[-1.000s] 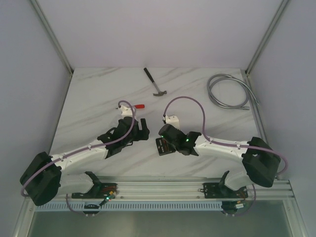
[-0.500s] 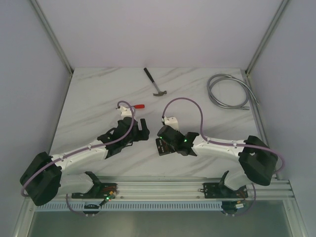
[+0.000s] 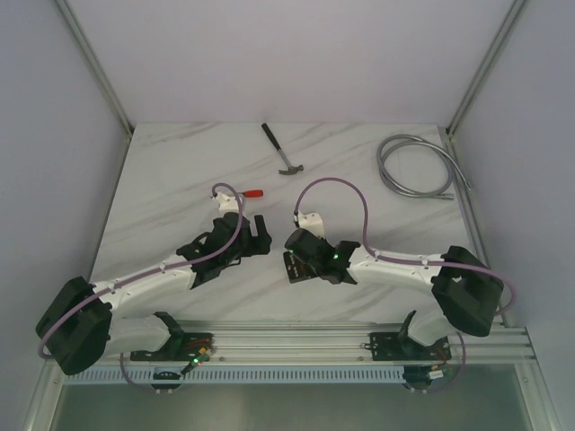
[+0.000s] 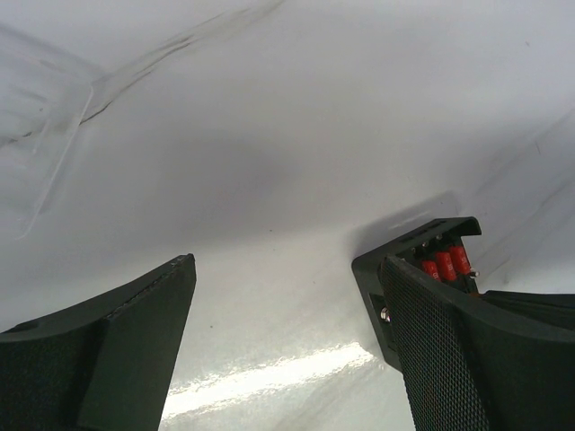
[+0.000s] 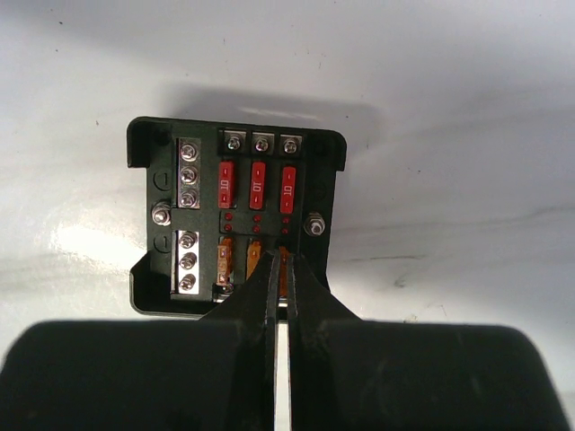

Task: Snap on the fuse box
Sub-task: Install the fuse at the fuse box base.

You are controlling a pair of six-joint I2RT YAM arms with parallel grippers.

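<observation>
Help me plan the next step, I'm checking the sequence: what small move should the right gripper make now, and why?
Probably press straight down: the right gripper is shut, its tips over the near row of orange fuses in the open fuse box, while the open left gripper stands empty beside it.

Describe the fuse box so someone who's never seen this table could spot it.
On the white marble table, look front and centre, under the shut right hand. The fuse box is a small black open square showing three red fuses beside orange ones, unlike the hammer farther back.
</observation>
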